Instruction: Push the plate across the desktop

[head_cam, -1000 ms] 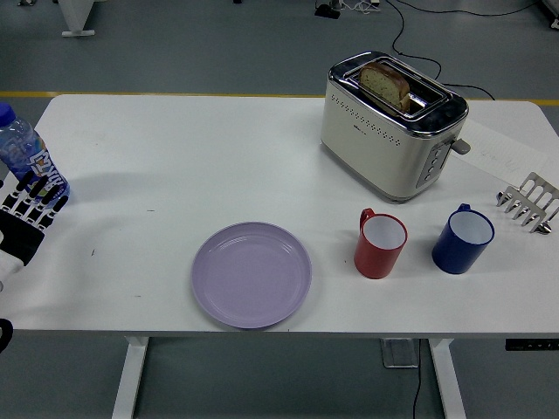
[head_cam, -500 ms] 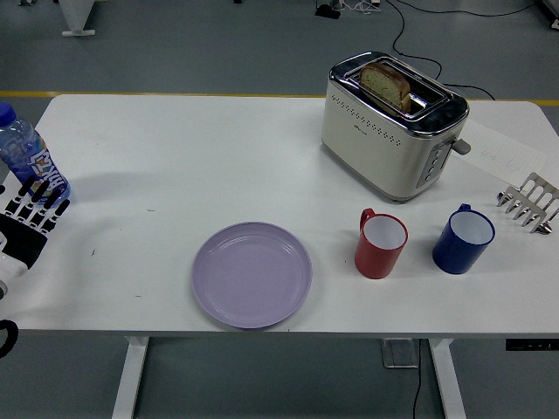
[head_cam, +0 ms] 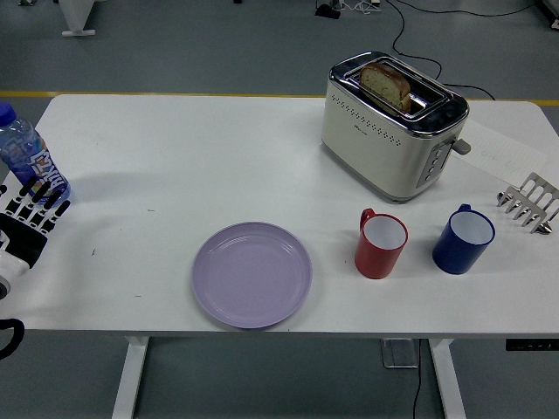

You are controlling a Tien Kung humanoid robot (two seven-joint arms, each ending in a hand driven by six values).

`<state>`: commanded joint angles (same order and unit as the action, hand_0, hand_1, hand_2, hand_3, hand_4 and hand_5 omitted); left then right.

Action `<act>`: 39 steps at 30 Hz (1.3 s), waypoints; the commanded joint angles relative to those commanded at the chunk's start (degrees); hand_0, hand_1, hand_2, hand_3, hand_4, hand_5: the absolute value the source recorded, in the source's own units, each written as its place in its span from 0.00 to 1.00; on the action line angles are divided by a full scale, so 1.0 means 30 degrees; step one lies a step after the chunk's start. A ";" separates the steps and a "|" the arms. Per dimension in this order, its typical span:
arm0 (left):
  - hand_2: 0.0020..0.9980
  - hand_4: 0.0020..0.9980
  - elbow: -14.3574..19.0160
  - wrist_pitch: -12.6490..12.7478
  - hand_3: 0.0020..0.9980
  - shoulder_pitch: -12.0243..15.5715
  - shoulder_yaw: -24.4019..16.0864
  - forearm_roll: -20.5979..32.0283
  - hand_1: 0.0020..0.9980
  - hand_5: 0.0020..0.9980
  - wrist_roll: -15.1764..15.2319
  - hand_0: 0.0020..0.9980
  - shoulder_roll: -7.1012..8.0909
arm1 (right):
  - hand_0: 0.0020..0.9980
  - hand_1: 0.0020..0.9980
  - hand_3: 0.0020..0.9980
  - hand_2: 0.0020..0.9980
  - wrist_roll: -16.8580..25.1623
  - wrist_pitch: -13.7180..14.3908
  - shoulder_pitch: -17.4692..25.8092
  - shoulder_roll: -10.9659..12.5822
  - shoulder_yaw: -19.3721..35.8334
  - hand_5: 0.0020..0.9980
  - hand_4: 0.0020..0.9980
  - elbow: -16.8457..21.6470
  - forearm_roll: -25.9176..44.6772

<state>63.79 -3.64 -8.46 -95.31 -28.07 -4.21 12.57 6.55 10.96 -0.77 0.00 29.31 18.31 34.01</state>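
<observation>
We judge the push has not begun. The lilac plate lies flat near the front edge of the white desk, left of centre, with nothing touching it. Our left robot hand sits at the desk's left edge, well apart from the plate, its black-and-white fingers extended and loosely spread, holding nothing; it is just in front of a water bottle and may be touching it, though we cannot tell. The right arm does not show.

The next move, as we read it, calls for the left robot hand to travel rightward and low over the desk, meet the plate's raised rim on its left side, and press sideways, not downward, so the plate slides instead of tipping.

The plate looks like smooth matte plastic, round and shallow with a broad flat well, and the desk top is bare and glossy, so we expect it to glide easily. To its right stand a red mug and a blue mug, both cylindrical with white insides. Behind them a cream toaster with chrome trim holds a slice of bread, and a ridged metal toast rack sits by the right edge.
</observation>
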 joint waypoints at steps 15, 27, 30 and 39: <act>0.80 0.49 0.0837 0.1088 0.70 -0.0062 0.0111 -0.3824 0.79 1.00 0.0195 0.75 -0.0057 | 0.62 0.52 0.64 0.64 -0.0084 -0.0008 -0.0054 0.0000 0.0064 0.72 0.40 -0.0058 -0.0123; 0.79 0.48 0.0698 0.1031 0.70 -0.0167 0.0323 -0.3687 0.79 1.00 0.0216 0.75 0.0091 | 0.62 0.52 0.64 0.64 -0.0164 0.0098 0.0045 0.0000 0.0313 0.72 0.40 -0.0056 -0.0392; 0.79 0.47 0.0711 0.1054 0.69 -0.0153 0.0346 -0.3649 0.78 1.00 0.0240 0.76 0.0089 | 0.62 0.53 0.64 0.64 -0.0145 0.0090 0.0083 0.0000 0.0309 0.71 0.40 -0.0063 -0.0370; 0.79 0.46 0.0715 0.1060 0.68 -0.0047 0.0466 -0.3615 0.78 1.00 0.0270 0.76 0.0075 | 0.62 0.53 0.64 0.64 -0.0171 0.0134 0.0163 0.0000 0.0433 0.71 0.40 -0.0069 -0.0508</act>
<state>65.94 -0.46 -8.60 -93.91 -38.92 -3.40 12.80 6.04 11.36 -0.28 0.00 30.61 18.10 32.48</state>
